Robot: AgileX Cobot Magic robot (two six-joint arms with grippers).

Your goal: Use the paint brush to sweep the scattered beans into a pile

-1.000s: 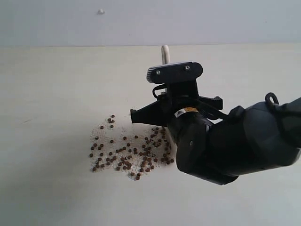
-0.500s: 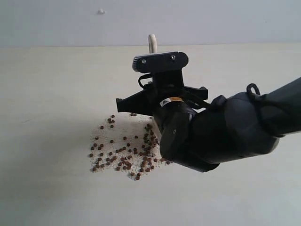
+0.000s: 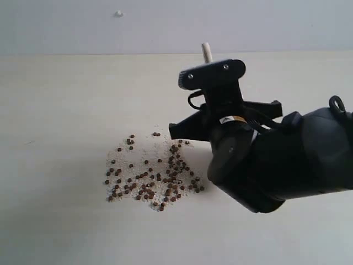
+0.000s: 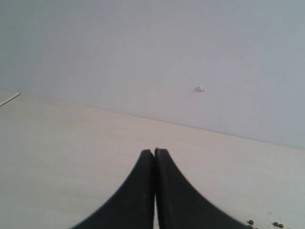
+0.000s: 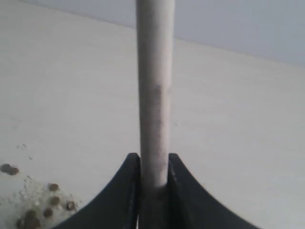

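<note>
The right pincer (image 5: pixel 154 162) clamps the paint brush (image 5: pixel 155 86) handle beside the beans (image 3: pixel 151 179) spread on the worktop (image 3: pixel 60 110). The left pincer (image 4: pixel 154 152) sits closed, empty. Too brisk a stroke could scatter beans wider.

Pale, smooth wooden paint brush (image 5: pixel 155 95) handle — matt, cream table (image 3: pixel 66 99) — black, slightly shiny plastic arm (image 3: pixel 298 160).
</note>
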